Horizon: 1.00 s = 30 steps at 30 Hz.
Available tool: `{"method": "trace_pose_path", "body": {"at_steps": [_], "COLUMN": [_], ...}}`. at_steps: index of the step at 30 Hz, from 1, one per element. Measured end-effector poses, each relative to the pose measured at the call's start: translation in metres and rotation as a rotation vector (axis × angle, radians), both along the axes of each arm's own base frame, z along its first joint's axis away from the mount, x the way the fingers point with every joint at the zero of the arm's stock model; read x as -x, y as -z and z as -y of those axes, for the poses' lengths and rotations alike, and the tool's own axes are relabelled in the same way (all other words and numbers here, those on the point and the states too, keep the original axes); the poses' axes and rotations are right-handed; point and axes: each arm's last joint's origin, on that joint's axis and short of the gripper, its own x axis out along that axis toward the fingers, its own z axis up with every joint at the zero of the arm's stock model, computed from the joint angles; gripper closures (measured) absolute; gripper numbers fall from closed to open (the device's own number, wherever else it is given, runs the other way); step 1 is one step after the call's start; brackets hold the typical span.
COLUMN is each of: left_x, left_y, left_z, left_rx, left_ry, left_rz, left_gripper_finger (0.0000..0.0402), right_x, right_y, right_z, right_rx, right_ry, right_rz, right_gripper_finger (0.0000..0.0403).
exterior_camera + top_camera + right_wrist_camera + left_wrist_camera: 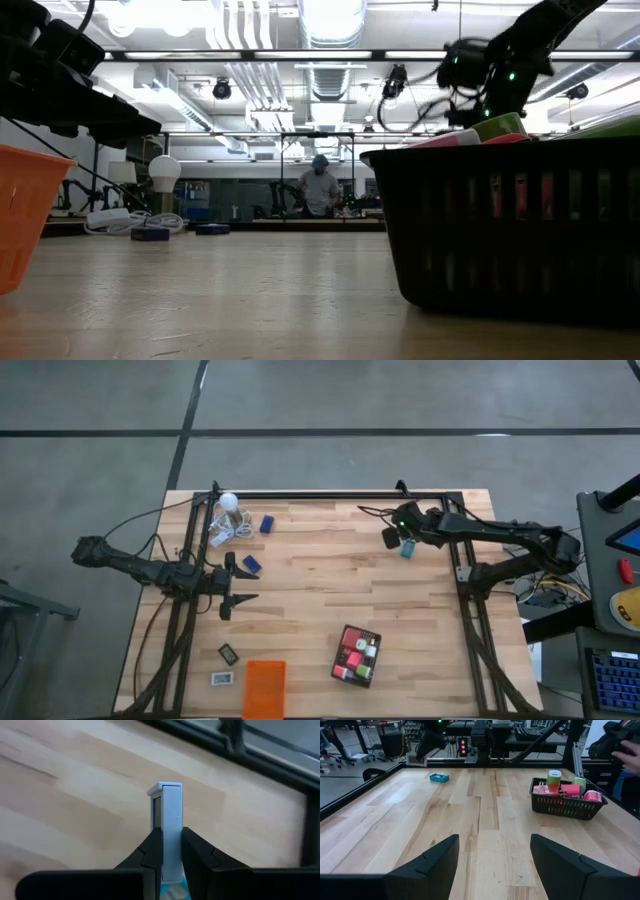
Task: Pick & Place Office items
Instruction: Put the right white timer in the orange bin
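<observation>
My right gripper (171, 845) is shut on a flat white box (170, 810) with a grey face, above the table's far right part (393, 538). A teal box (439, 777) lies flat on the wood just below it. My left gripper (492, 865) stands open and holds nothing at the table's left (235, 595). Two dark blue blocks (267, 524) (251, 563) lie at the far left. Two small black and white rectangles (228, 653) (222, 678) lie near the front left. My right gripper pinches the white box by its two broad faces, at its lower end (172, 837), between its two fingers. The fingers slant down from the table's right side. The box stands on edge past the fingertips, lifted clear of the wood.
A black basket (357, 655) with red, pink and green pieces stands at the front, right of centre. An orange tray (264, 688) sits at the front edge. A white bulb (229, 502) and a coiled cable (222, 532) lie at the far left. The middle of the table is bare wood.
</observation>
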Motion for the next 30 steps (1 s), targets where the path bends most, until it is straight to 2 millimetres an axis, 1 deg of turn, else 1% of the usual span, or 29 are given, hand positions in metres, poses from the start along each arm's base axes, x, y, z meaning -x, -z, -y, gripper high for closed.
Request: {"method": "trace_pose_path", "body": {"at_steps": [4, 7, 10, 15, 19, 22, 26, 30], "left_x": [0.0, 0.0, 0.0, 0.0, 0.0, 0.0, 0.0, 0.0], "left_y": [0.0, 0.0, 0.0, 0.0, 0.0, 0.0, 0.0, 0.0], "left_z": [0.0, 0.0, 0.0, 0.0, 0.0, 0.0, 0.0, 0.0], "left_rx": [0.0, 0.0, 0.0, 0.0, 0.0, 0.0, 0.0, 0.0], "left_ry": [0.0, 0.0, 0.0, 0.0, 0.0, 0.0, 0.0, 0.0], "left_rz": [0.0, 0.001, 0.0, 0.0, 0.0, 0.0, 0.0, 0.001], "left_gripper_finger": [0.0149, 0.0149, 0.0149, 0.0149, 0.0149, 0.0149, 0.0149, 0.0149], "right_x": [-0.006, -0.013, -0.022, -0.04, -0.054, -0.065, -0.079, -0.093], "right_y": [-0.017, -0.028, -0.035, -0.042, -0.044, -0.042, -0.033, -0.019], "right_z": [-0.019, -0.035, -0.053, -0.087, -0.114, -0.132, -0.151, -0.164], "right_rx": [0.05, 0.068, 0.08, 0.111, 0.165, 0.194, 0.198, 0.174], "right_ry": [-0.093, -0.193, -0.328, -0.576, -0.734, -0.817, -0.907, -0.998], "right_rz": [0.114, 0.201, 0.272, 0.36, 0.429, 0.483, 0.532, 0.57], "right_gripper_finger": [0.0356, 0.0355, 0.0355, 0.0356, 0.0357, 0.0355, 0.0355, 0.0354]}}
